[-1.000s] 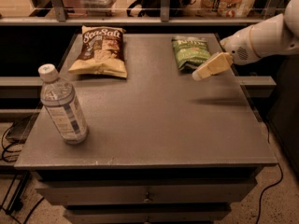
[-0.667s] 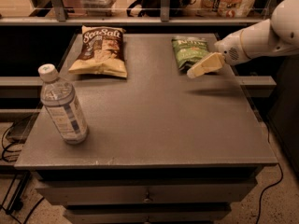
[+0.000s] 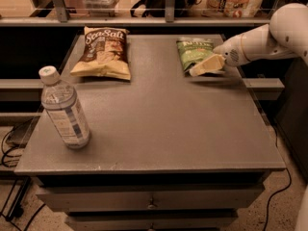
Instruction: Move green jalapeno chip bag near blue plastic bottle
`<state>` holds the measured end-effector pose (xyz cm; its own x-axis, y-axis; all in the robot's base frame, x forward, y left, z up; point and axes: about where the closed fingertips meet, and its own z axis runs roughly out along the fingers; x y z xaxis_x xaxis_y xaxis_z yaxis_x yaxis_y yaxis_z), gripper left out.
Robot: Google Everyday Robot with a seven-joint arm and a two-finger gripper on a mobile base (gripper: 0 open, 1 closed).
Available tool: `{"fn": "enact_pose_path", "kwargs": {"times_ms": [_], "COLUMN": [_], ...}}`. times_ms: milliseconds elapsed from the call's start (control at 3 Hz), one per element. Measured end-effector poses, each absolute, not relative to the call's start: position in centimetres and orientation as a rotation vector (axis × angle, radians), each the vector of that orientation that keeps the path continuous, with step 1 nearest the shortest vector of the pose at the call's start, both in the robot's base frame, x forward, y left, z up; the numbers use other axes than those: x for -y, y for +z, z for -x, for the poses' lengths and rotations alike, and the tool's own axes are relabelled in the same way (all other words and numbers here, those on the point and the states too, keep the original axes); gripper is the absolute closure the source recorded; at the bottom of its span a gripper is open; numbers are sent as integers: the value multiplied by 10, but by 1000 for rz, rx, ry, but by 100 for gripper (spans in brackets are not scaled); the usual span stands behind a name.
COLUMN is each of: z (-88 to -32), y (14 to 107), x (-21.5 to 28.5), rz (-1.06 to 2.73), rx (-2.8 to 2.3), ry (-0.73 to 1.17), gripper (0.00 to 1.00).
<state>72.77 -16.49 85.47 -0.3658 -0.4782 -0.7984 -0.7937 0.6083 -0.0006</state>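
The green jalapeno chip bag point(image 3: 195, 53) lies flat at the far right of the grey table top point(image 3: 159, 114). My gripper point(image 3: 201, 68) comes in from the right on a white arm and hovers over the bag's near right corner, fingers pointing left. The blue plastic bottle point(image 3: 64, 109), clear with a white cap and pale label, stands upright at the near left of the table, far from the bag.
A brown-and-yellow Sea Salt chip bag point(image 3: 102, 52) lies at the far left. A shelf rail point(image 3: 163, 19) with boxes runs behind the table. Drawers point(image 3: 151, 201) sit below the front edge. Cables lie on the floor at left.
My gripper has moved left and slightly toward the green bag, now overlapping its near right corner. The bag, bottle and Sea Salt bag have not moved.
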Motion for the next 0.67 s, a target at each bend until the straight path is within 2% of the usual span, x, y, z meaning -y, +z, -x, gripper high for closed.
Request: {"fn": "enact_pose_path", "kwargs": {"times_ms": [667], "z": [-726], "y": [862], "x": [166], "rz": [1025], "rx": [-2016], "ry": [476], "gripper": [65]}}
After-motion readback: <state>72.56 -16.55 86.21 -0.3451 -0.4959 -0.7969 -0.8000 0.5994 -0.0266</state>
